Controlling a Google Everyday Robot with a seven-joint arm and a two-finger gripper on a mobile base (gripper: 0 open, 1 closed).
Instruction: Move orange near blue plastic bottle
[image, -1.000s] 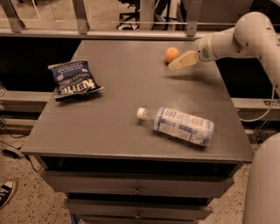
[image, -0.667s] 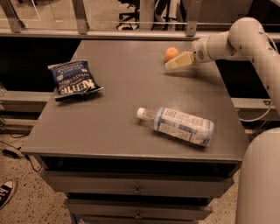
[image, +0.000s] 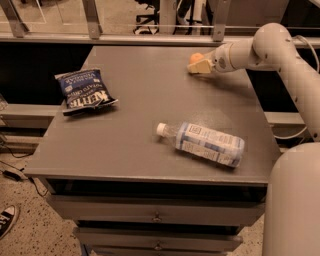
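Currently
gripper (image: 199, 66): far right of table (image: 140, 100), at orange (image: 196, 57)
grasp: cannot tell
blue plastic bottle (image: 207, 144): lying near front

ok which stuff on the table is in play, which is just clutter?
In play: orange, back right; blue plastic bottle, lying near front; tool, at the orange.
Clutter: dark blue chip bag, left side.

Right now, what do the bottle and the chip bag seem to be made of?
Blue plastic bottle: likely clear plastic, see-through near its white cap. Chip bag: probably crinkled plastic film, creased and shiny. The gripper is at the far right of the table, by the orange.
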